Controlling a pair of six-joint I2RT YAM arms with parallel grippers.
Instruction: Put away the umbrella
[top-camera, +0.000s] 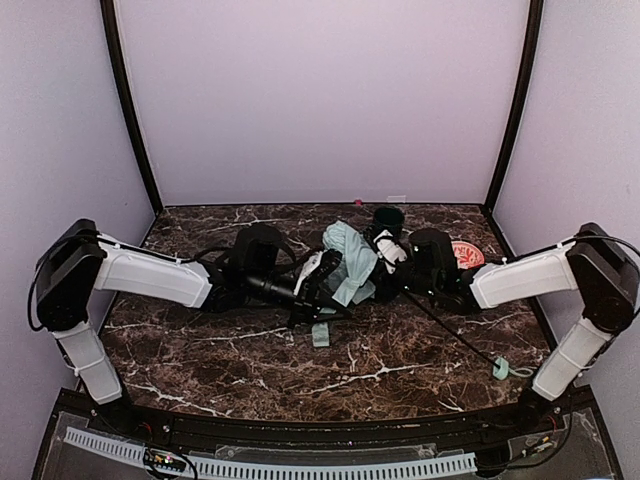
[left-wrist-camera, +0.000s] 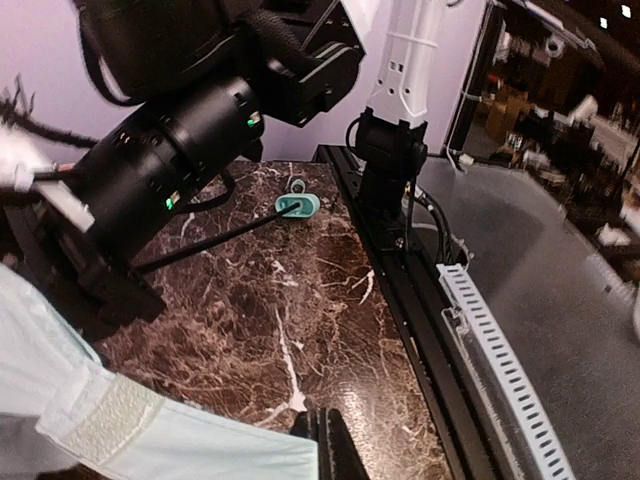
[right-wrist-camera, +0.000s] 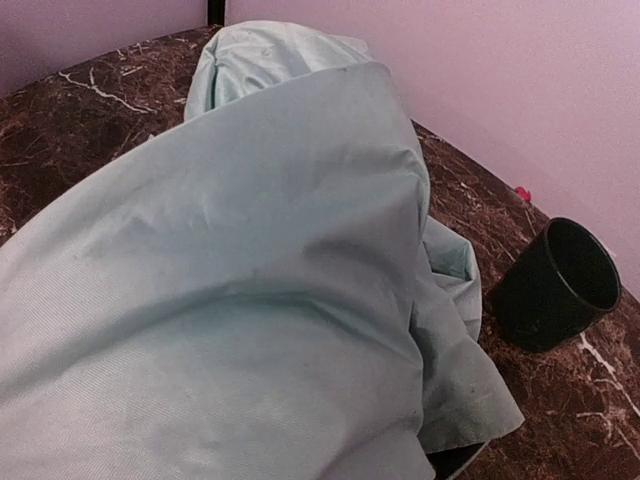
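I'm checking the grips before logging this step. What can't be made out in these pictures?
Right pincer: its fingers are buried under the umbrella cloth in the right wrist view, and lost in dark clutter from above.
Left pincer: shut, but what it pinches is cut off by the left wrist view's bottom edge.
Red disc: partly behind the right arm in the top view, too small to identify.

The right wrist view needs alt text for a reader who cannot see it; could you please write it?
A bunched pale mint-green umbrella canopy fills most of the frame, lying in soft folds over a dark marble table. A dark cup stands upright on the table just right of the fabric, with a lilac wall behind.
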